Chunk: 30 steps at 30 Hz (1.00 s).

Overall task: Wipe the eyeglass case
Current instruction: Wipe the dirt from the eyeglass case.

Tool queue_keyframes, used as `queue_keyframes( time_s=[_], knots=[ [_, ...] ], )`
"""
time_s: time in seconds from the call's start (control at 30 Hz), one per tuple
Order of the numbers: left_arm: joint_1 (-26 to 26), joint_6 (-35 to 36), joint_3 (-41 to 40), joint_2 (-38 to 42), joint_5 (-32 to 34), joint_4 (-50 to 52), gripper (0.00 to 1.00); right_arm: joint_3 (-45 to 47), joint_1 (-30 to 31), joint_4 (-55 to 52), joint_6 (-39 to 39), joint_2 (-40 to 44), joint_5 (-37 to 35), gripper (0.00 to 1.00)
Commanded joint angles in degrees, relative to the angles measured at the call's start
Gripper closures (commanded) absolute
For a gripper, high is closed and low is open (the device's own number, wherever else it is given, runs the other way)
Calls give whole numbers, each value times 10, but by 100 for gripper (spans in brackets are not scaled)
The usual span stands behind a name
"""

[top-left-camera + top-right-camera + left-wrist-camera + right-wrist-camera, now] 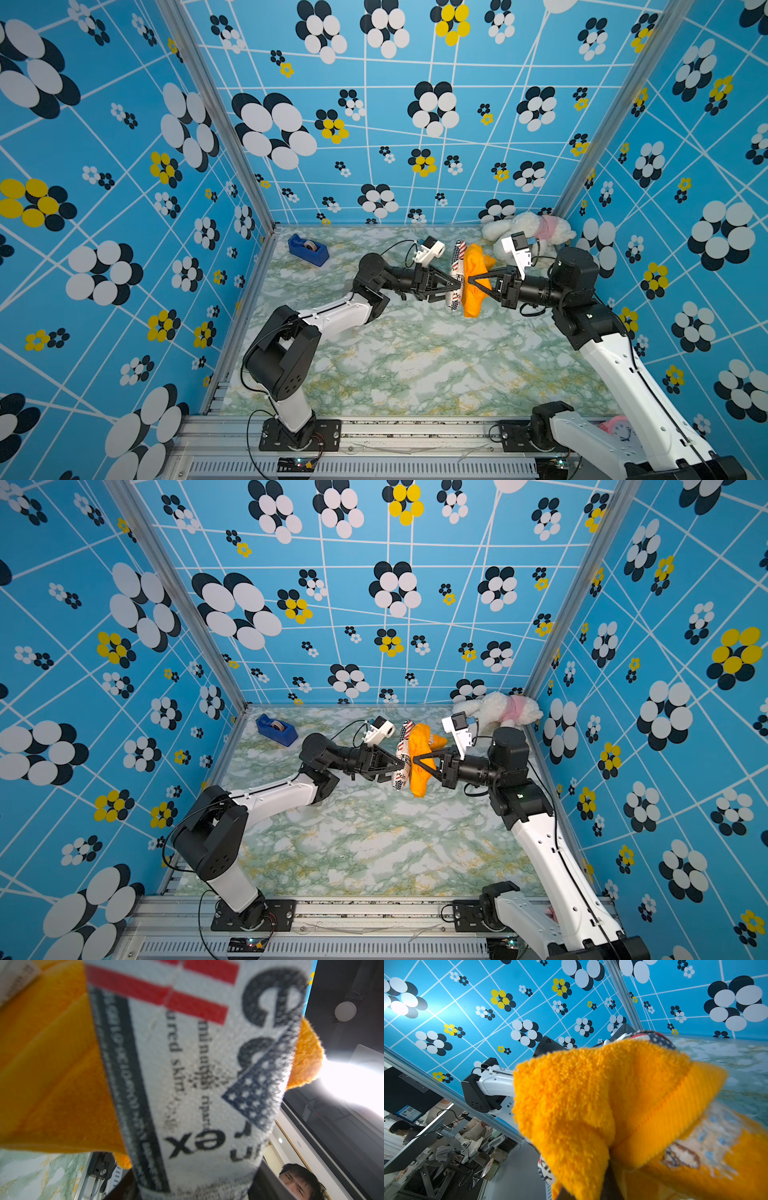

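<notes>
Blue flower-patterned walls (374, 124) enclose a green-veined marble tabletop (415, 365), with aluminium posts (216, 112) at corners.

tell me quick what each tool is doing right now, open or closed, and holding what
left tool: closed, holding the eyeglass case.
right tool: closed, holding the orange cloth against the case.

Place: a robotics lab, with a test cell set up inside it.
Cell: walls (104, 166) printed with a blue flower pattern, hung on aluminium posts (216, 112); a marble-print tabletop (415, 365).
Rig: left arm (332, 313) and right arm (615, 365), bolted to a slotted metal rail (415, 428) at the front edge.
Beyond the cell, right wrist view: cluttered workbenches (471, 1138), a screen (409, 1113), a seated person (400, 1129).
Beyond the cell, left wrist view: an onlooker's face (297, 1182) and a ceiling lamp (345, 1011).
</notes>
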<state>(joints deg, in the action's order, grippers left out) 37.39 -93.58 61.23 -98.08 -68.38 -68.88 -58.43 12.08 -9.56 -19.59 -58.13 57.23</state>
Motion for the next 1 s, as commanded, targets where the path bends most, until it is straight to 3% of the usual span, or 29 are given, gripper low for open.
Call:
queue_keyframes(
  time_s=[0.0, 0.13, 0.27, 0.57, 0.87, 0.97],
  knots=[
    [17, -1, 23, 4, -16, -39, 88, -63, 0, -51, 62, -46, -50, 100],
    [17, 48, 10, 24, -24, 27, 87, -137, -17, -99, 96, -89, -107, 100],
    [13, 79, 12, 39, -35, 70, 87, -164, -18, -113, 90, -109, -66, 100],
    [-7, 118, 39, 34, 33, 140, 88, -42, 18, -54, 2, -6, -2, 100],
    [-6, 130, 62, 28, 110, 178, 88, 51, 117, 17, -76, 42, -34, 100],
    [-5, 109, 59, 22, 125, 158, 88, 75, 144, 85, -117, 45, -40, 100]
  ],
)
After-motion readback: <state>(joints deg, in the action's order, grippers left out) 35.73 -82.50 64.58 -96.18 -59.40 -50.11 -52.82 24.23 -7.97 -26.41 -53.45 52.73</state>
